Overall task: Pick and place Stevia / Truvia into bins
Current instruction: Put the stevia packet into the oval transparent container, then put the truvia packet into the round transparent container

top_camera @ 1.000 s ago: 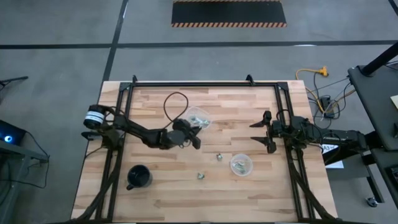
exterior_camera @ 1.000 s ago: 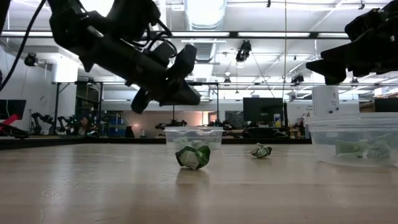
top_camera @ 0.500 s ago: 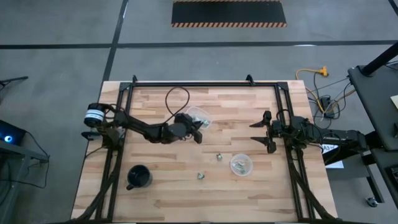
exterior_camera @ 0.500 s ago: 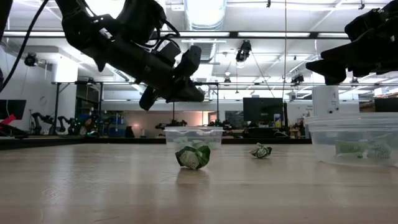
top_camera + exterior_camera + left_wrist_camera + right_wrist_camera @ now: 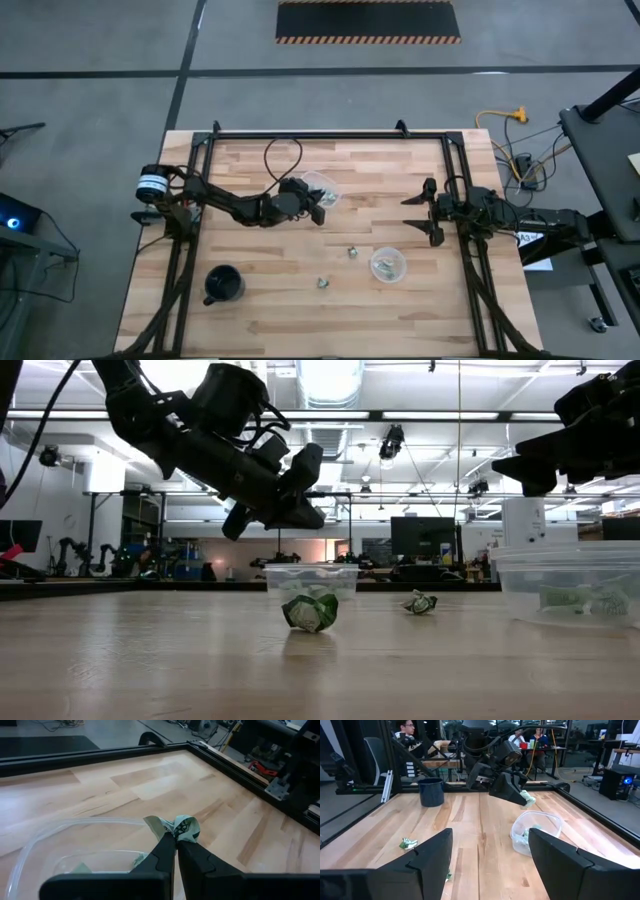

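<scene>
My left gripper (image 5: 318, 213) hangs above the table just on the near side of the far clear cup (image 5: 322, 187), shut on a crumpled green-and-white packet (image 5: 181, 827). That cup (image 5: 75, 827) has packets in it. The second clear cup (image 5: 387, 264), nearer the right arm, also holds packets. Two loose crumpled packets lie on the wood (image 5: 353, 252) (image 5: 322, 283). My right gripper (image 5: 425, 212) waits open at the table's right side, touching nothing. My left gripper pinches the crumpled packet (image 5: 175, 831) between its two fingertips (image 5: 167, 847); most of the packet sticks out beyond the tips. The fingers slant downward toward the far cup. The packet (image 5: 527, 798) is lifted clear of the table, above the cup's rim.
A black mug (image 5: 222, 285) stands near the table's near left corner. A black frame rail (image 5: 320, 135) runs along the far edge and down both sides. A cable (image 5: 280, 165) loops over the left arm. People sit in the room beyond the table (image 5: 407, 730).
My left gripper, still shut on the packet, has moved toward the far edge, closing in on the far clear cup. The right arm has kept still, and the loose packets have not moved.
</scene>
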Tool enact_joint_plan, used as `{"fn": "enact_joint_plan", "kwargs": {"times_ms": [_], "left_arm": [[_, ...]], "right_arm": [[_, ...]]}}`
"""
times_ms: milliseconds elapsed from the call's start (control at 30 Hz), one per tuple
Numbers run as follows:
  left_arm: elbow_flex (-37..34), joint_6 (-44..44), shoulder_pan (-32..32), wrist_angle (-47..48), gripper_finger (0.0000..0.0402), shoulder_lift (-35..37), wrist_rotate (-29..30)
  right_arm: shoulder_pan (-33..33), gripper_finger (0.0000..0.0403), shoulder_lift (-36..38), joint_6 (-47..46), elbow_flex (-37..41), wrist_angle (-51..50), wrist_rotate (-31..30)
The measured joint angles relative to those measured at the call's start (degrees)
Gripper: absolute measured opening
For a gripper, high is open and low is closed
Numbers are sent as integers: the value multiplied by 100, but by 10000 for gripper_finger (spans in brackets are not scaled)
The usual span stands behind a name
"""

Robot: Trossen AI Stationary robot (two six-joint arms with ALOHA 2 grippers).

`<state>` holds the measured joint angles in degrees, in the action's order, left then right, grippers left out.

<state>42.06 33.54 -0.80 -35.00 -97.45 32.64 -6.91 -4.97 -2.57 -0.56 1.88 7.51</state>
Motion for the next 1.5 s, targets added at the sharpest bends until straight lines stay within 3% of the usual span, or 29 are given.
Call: {"fn": "enact_joint_plan", "kwargs": {"times_ms": [733,1300,1500], "left_arm": [[-9,-249,-37,-4,3,0,44],[24,-289,-37,-13,150,0,35],[135,-416,-39,-7,168,9,-709]], "right_arm": [[2,249,-1,-1,0,1,0],[0,249,-1,-2,0,1,-2],[1,253,-1,-2,0,2,-2]]}}
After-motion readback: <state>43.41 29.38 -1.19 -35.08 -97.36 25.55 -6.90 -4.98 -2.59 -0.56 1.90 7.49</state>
